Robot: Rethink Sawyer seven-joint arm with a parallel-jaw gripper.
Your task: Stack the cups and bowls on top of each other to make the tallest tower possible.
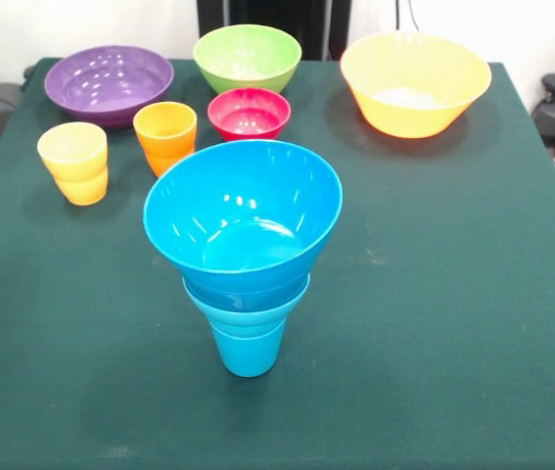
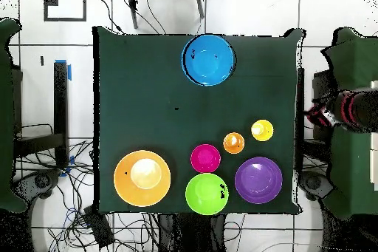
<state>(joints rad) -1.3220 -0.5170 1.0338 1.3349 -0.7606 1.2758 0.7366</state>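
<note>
Front view: a blue tower (image 1: 245, 259) is seen standing on the near middle of the green table (image 1: 453, 323). A blue cup (image 1: 248, 343) forms its base, a small blue bowl (image 1: 246, 299) is nested on the cup's rim, and a wide blue bowl (image 1: 243, 220) is seated on top, tilted slightly to one side. Whether a third bowl sits between them cannot be told.

Behind the tower, the loose pieces are lined up across the far half. A yellow cup (image 1: 73, 162) is placed at the left, with an orange cup (image 1: 165, 135) just beside it. A red bowl (image 1: 249, 113) is set right behind the tower, and part of its near rim is hidden by the wide blue bowl. Farther back, a purple bowl (image 1: 109, 83) is found at the left, a green bowl (image 1: 247, 57) in the middle, and a large yellow-orange bowl (image 1: 415, 83) at the far right, well apart from the rest.

From overhead, the tower (image 2: 208, 60) is seen alone near one table edge, with the other pieces clustered at the opposite side and bare cloth between. Cables are spread on the floor around the table.

Whether the gripper is seen in either view cannot be told, and neither can whether it is open or closed, but none of the pieces is held.
</note>
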